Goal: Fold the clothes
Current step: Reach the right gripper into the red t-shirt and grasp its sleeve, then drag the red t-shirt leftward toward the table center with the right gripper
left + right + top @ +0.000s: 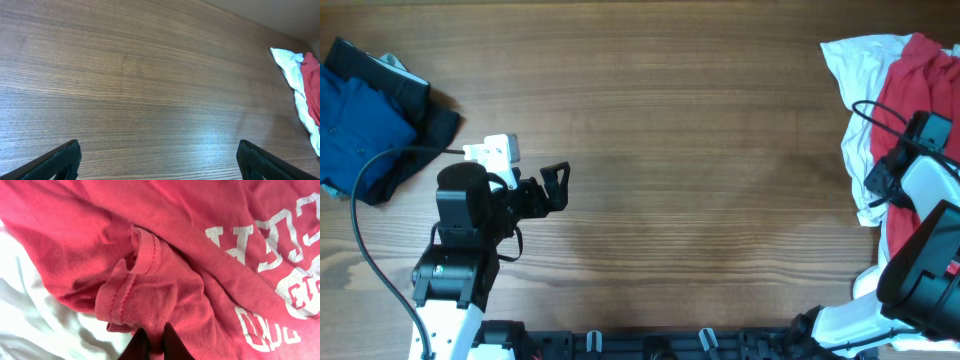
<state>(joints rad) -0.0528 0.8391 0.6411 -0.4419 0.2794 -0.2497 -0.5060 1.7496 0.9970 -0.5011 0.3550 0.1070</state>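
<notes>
Progress is slight, we judge: the shirt (920, 90) lies crumpled at the right edge of the bench (700, 120), partly over a white cloth (860, 80), with no fold made. Our right gripper (152, 341) pinches its red fabric beside a ribbed hem, while the left gripper (555, 185) hangs wide open over bare wood, well apart.

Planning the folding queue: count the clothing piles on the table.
2. A blue-and-black pile at the far left corner; a white garment with the red T-shirt at the right edge, where the right gripper pinches the T-shirt. More may lie off-frame.
</notes>
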